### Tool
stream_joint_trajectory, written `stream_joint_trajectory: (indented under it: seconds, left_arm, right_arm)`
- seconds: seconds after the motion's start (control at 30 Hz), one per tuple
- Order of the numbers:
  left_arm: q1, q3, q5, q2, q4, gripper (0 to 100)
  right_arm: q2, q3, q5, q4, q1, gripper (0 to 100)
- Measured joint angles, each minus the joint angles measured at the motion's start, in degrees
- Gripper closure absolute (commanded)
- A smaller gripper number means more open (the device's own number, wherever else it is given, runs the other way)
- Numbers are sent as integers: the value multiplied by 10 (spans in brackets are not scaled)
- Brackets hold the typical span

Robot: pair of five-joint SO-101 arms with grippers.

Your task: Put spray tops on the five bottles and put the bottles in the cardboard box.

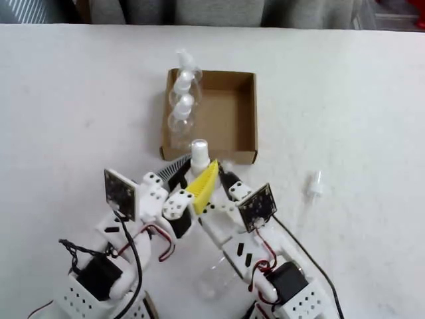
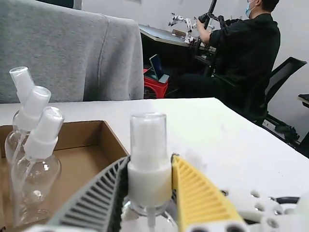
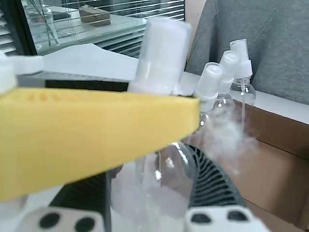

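A clear bottle with a white spray top (image 1: 199,153) stands upright just in front of the cardboard box (image 1: 242,116). My left gripper (image 2: 149,186), with one grey and one yellow finger, is shut on the spray top (image 2: 148,159). My right gripper (image 3: 154,193), with black fingers, is shut on the bottle body (image 3: 161,171) below it. Three capped bottles (image 1: 182,100) stand in the box along one side wall; the left wrist view shows these bottles (image 2: 34,159), and the right wrist view shows them (image 3: 227,87) too.
A loose spray top (image 1: 314,186) lies on the white table to the right of the arms. A clear bottle without a top (image 1: 219,276) lies between the two arm bases. Most of the box floor (image 1: 226,119) is bare.
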Motion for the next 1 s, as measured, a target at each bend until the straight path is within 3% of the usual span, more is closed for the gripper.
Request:
stream_joint_trajectory:
  seconds: [0.2, 0.4, 0.5, 1.0]
  left_arm:
    - [0, 0, 0, 0, 0, 938]
    - [0, 0, 0, 0, 0, 633]
    - [1, 13, -2, 0, 4, 538]
    - [-4, 13, 1, 11, 4, 525]
  right_arm:
    - [0, 0, 0, 0, 0, 981]
    - [0, 0, 0, 0, 3, 981]
    - [0, 0, -1, -1, 11, 981]
    - [-2, 0, 0, -2, 16, 981]
